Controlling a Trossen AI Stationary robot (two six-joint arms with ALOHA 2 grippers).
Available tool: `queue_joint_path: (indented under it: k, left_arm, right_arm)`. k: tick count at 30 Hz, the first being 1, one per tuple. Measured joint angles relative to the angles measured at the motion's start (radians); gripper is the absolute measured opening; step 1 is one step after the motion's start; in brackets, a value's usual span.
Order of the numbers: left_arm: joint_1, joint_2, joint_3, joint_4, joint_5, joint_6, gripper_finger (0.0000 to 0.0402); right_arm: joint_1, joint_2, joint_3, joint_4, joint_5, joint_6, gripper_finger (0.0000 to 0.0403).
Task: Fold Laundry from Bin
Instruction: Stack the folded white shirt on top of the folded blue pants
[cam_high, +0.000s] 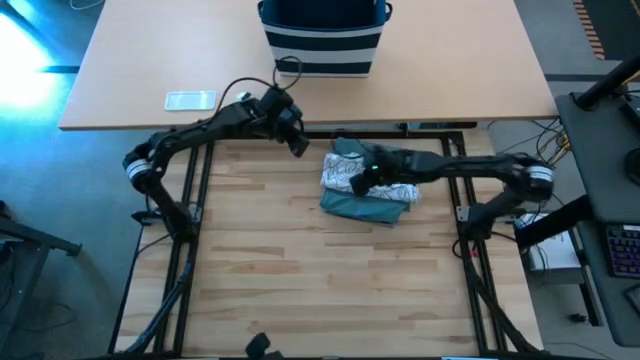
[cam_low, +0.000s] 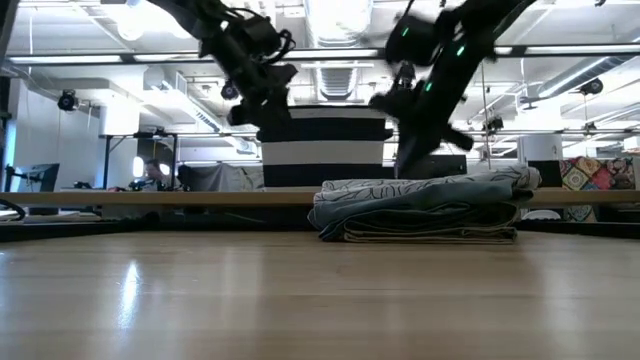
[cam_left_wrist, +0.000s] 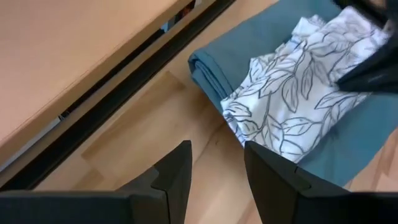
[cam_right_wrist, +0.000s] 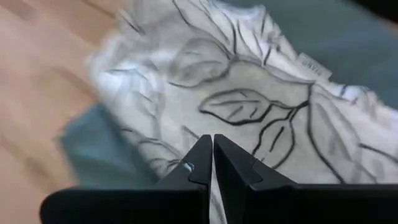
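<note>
Right end effector (cam_high: 368, 176), its fingers pressed together with nothing between them, hovers over the white leaf-print garment (cam_high: 345, 172); in the right wrist view the closed fingertips (cam_right_wrist: 211, 163) point straight at the leaf pattern. Whether they touch the cloth cannot be told. The leaf-print garment lies folded on top of a folded teal-green garment (cam_high: 368, 206), and the two form one low stack on the wooden bench (cam_high: 300, 290), right of centre and toward its far edge. The low view shows the stack (cam_low: 425, 210) as flat layers.

Left end effector (cam_high: 298, 143) hangs above bare bench wood just left of the stack, near the far edge, its fingers (cam_left_wrist: 177, 177) partly apart and holding nothing.

On the separate tan table (cam_high: 130, 70) beyond the bench stands the bin (cam_high: 322, 38), a navy fabric basket with white stripes, well apart from the stack. From above, its interior looks dark, and what lies in it cannot be made out. A small clear plastic packet (cam_high: 190, 99) lies on the same table, to the left of the bin.
</note>
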Motion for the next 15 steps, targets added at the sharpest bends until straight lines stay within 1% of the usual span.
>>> queue_joint_path:
  k: [4, 8, 12, 15]
  left_arm:
    - [0.000, -0.074, -0.069, 0.003, 0.000, -0.006, 0.0132]
    - [0.000, -0.170, -0.157, 0.024, 0.000, -0.023, 0.0132]
    - [0.000, -0.266, -0.258, 0.057, 0.000, -0.063, 0.0132]
    - [-0.002, -0.331, -0.329, 0.079, 0.000, -0.082, 0.0132]
  right_arm:
    - [-0.056, 0.145, 0.042, -0.013, -0.006, 0.020, 0.0013]
    - [-0.107, 0.237, 0.044, -0.016, -0.025, 0.017, 0.0013]
    - [-0.163, 0.267, 0.025, -0.025, -0.054, 0.008, 0.0013]
    - [-0.193, 0.237, -0.002, -0.063, -0.038, -0.013, 0.0013]
